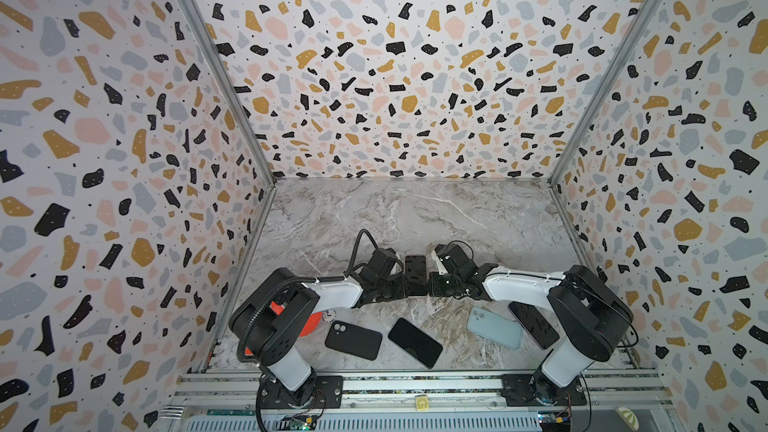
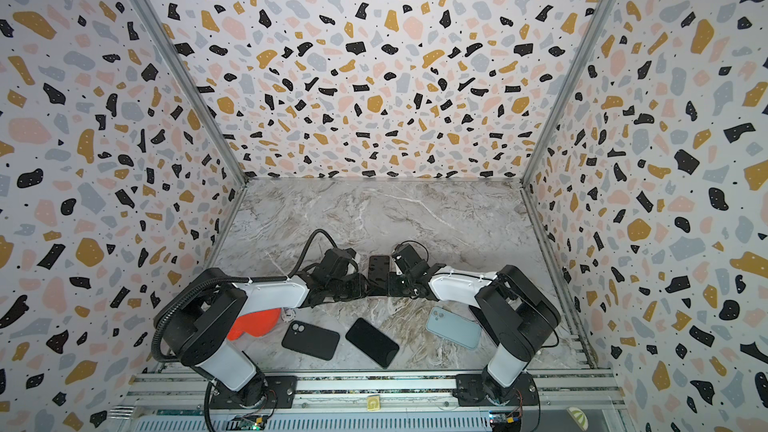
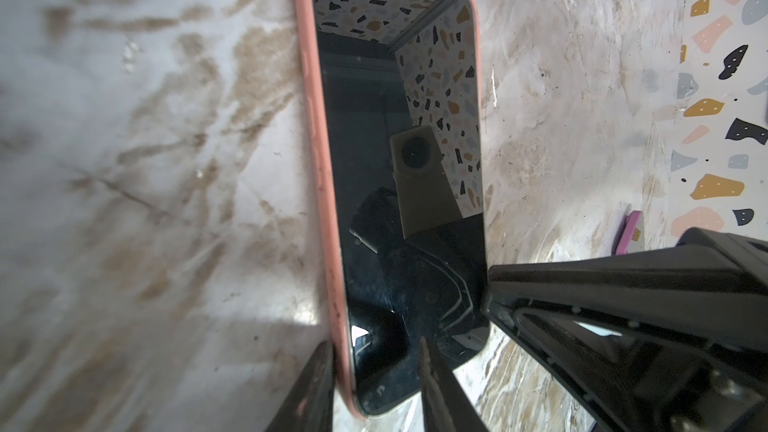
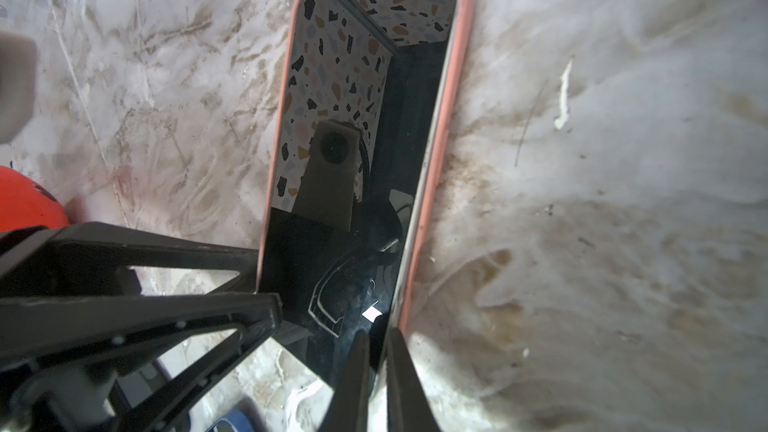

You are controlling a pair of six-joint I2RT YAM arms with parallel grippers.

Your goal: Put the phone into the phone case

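Note:
The phone (image 1: pixel 416 268) (image 2: pixel 379 268), its dark screen up, sits in the pink phone case (image 3: pixel 320 168) (image 4: pixel 446 110) and is held between both arms above the marble table in both top views. At the phone's near end its pale rim shows bare of pink. My left gripper (image 3: pixel 374 371) (image 1: pixel 406 288) is part open on a near corner, one finger outside the pink wall and the other on the screen. My right gripper (image 4: pixel 378 367) (image 1: pixel 432 284) is shut thinly on the opposite near edge of the phone.
Near the front edge of the table (image 1: pixel 415 209) lie a black case with camera holes (image 1: pixel 353 339), a black phone (image 1: pixel 414 342), a light blue phone (image 1: pixel 494 327) and a dark phone (image 1: pixel 533 324). An orange object (image 1: pixel 309 322) sits under the left arm.

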